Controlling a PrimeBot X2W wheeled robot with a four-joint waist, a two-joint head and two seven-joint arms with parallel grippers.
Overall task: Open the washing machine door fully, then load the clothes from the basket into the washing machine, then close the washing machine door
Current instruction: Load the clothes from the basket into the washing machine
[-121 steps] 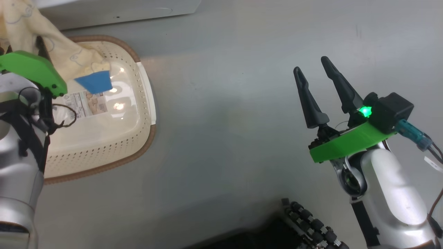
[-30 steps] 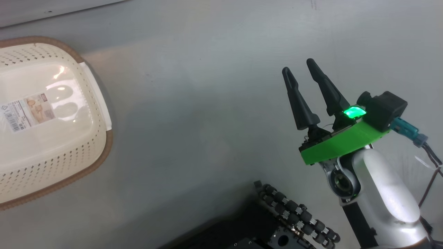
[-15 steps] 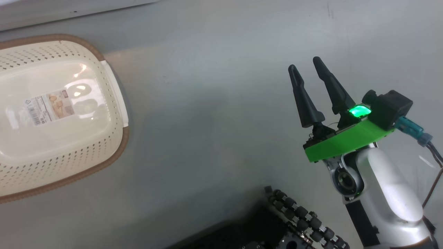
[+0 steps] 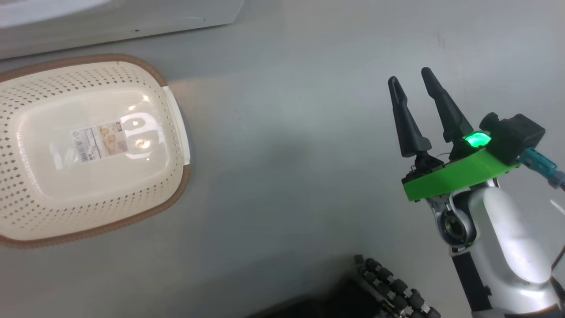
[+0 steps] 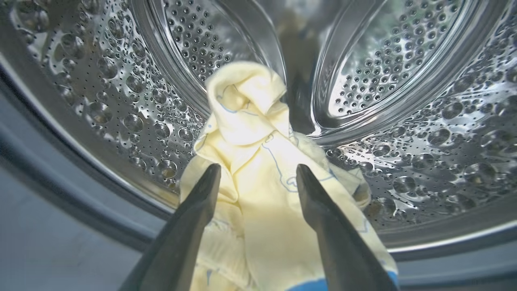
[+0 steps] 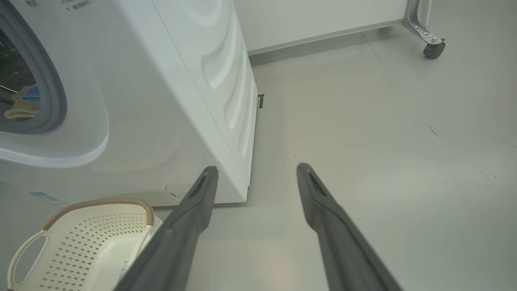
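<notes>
My left gripper [image 5: 257,167] reaches into the steel drum [image 5: 404,60] of the washing machine [image 6: 161,101]. Its fingers stand apart and open. The pale yellow clothes [image 5: 250,129], with a blue trim at the bottom, lie heaped between and below them on the drum's lower lip. The cream basket [image 4: 154,194] sits on the floor in front of the machine, holding nothing but its sticker [image 4: 99,141]; it is also in the right wrist view [image 6: 80,242]. My right gripper [image 4: 409,76] hovers open over bare floor, far right of the basket. The washing machine door is out of view.
The machine's white base [image 4: 110,17] runs along the top left of the head view. My own wheeled base [image 4: 393,287] shows at the bottom edge. A white panel on a caster [image 6: 434,48] stands behind the machine. Grey floor [image 4: 287,154] lies between basket and right arm.
Four seconds ago my left gripper held the clothes above the basket; now they lie in the drum and its fingers are apart. The head camera has shifted. The right arm keeps its pose.
</notes>
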